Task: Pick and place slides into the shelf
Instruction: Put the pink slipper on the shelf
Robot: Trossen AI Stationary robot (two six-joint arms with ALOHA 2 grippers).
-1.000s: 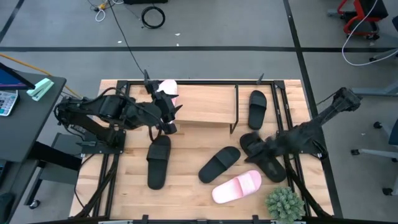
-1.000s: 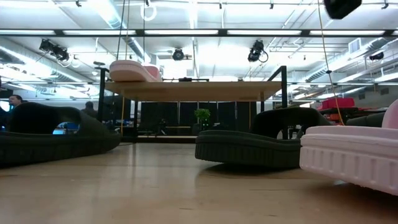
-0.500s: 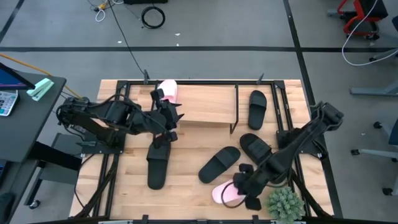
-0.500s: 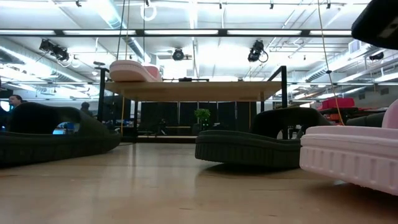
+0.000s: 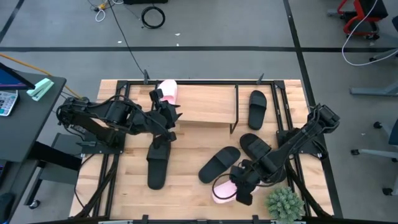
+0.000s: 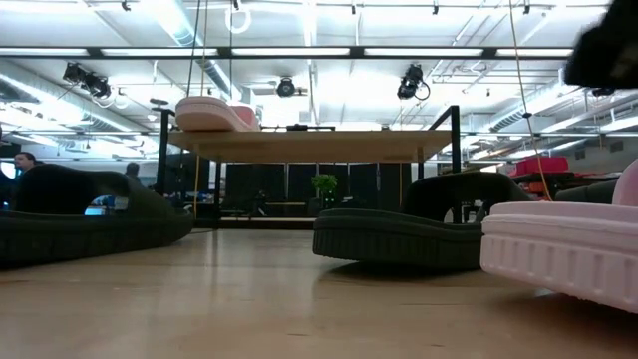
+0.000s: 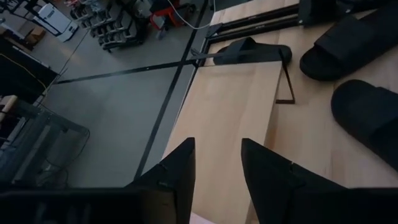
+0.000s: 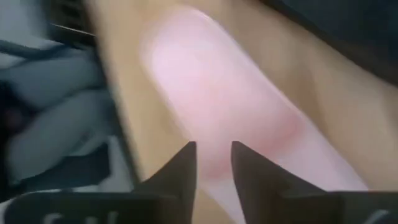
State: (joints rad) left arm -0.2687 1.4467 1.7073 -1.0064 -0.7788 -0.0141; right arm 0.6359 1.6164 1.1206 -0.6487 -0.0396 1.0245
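Note:
One pale pink slide (image 5: 168, 91) lies on the left end of the shelf (image 5: 208, 106); it shows on the plank's top in the low view (image 6: 214, 113). My left gripper (image 5: 165, 117) hangs open over that left end, its fingers above the bare plank (image 7: 230, 106). The second pink slide (image 5: 222, 190) lies flat on the table near the near edge. My right gripper (image 5: 241, 185) is open just above it, with the pink sole (image 8: 217, 93) beyond the fingers. Several black slides (image 5: 158, 160) (image 5: 219, 163) (image 5: 255, 147) lie flat on the table.
A fourth black slide (image 5: 257, 107) lies by the shelf's right end. A small green plant (image 5: 286, 204) stands at the near right corner, close to my right arm. Black frame rails run along both table sides. Bare wood shows between the left black slide and the middle one.
My right gripper has left the black slide at the right and swung toward the near edge, coming down over the pink slide on the table. It then shifted a little to the left. The slides have stayed where they were.

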